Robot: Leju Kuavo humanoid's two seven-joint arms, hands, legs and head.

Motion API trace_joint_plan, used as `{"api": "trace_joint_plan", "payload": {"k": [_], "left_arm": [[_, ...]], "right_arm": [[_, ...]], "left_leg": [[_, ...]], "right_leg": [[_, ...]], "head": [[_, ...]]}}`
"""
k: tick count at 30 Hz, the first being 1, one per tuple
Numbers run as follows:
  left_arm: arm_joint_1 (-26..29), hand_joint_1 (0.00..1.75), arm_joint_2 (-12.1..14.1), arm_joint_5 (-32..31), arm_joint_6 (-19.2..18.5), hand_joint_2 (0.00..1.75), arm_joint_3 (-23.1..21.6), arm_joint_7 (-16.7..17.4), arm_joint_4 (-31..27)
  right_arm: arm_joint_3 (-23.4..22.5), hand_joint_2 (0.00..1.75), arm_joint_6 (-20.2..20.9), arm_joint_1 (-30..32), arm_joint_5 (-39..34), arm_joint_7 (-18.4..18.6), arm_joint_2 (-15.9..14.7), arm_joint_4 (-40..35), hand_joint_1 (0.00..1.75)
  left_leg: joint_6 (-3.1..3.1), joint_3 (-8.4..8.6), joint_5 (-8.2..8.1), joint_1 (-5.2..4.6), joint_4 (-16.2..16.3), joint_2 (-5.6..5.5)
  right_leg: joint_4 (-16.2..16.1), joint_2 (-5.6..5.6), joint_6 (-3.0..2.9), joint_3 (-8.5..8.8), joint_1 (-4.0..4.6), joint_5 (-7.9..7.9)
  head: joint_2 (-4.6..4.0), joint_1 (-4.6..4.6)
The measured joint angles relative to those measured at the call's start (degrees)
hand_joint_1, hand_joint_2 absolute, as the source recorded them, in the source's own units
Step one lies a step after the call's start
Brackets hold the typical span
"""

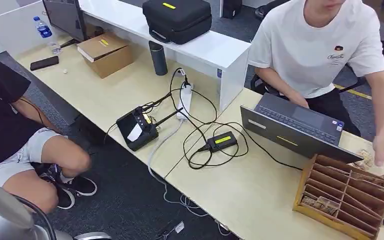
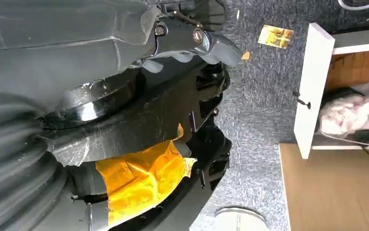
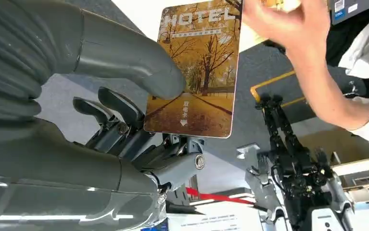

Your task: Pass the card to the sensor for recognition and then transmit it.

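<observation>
Right hand (image 3: pixel 139 120) pinches the hotel card (image 3: pixel 194 72) between thumb and fingers; card raised, sensor not yet reached.

Left hand (image 2: pixel 192 43) hangs over the carpet floor, fingers curled inward, holding nothing. The card stands on edge in the right wrist view, gripped near one lower corner, so most of its face overhangs the grip. A person's hand (image 3: pixel 293 29) is just beside the card's upper edge; contact there could lever the card out of the pinch. In the head view, the black reader device (image 1: pixel 137 129) lies on the surface (image 1: pixel 250 200) among cables (image 1: pixel 200 135), which could snag an approaching arm. Whether that device is the sensor cannot be confirmed.
</observation>
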Motion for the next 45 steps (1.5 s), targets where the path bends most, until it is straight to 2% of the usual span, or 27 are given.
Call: {"api": "trace_joint_plan", "payload": {"k": [13,23,35,45], "left_arm": [[0.1,0.00,-0.2,1.5,0.9,1.75,-0.2,0.0,0.0],[0.2,0.00,-0.1,2.0,0.9,1.75,-0.3,-0.1,0.0],[0.1,0.00,0.0,2.4,0.9,1.75,-0.5,-0.1,0.0],[0.1,0.00,0.0,2.3,0.9,1.75,-0.7,-0.1,0.0]], "right_arm": [[-7.5,1.75,-1.0,12.6,-1.2,-2.4,-7.5,-7.8,1.75],[-15.1,1.75,-2.7,24.0,-1.3,-4.2,-11.0,-10.9,1.75],[-19.2,1.75,-3.1,33.9,1.1,-6.1,-10.3,-12.7,1.75],[-20.0,1.75,-2.4,37.6,3.3,-7.0,-6.1,-13.4,1.75]], "left_leg": [[0.02,-0.13,-0.04,-0.01,0.1,-0.07],[0.02,-0.15,-0.05,0.00,0.1,-0.06],[0.02,-0.20,-0.05,0.02,0.1,-0.06],[0.02,-0.20,-0.04,0.07,0.1,-0.04]], "right_leg": [[0.0,-0.13,0.01,-0.03,0.00,-0.01],[0.0,-0.12,0.01,-0.04,0.00,-0.01],[0.0,-0.13,0.01,-0.05,0.02,-0.01],[0.0,-0.11,0.01,-0.06,0.05,-0.01]], "head": [[0.00,0.02],[0.00,0.02],[0.00,0.02],[0.00,0.02]]}}
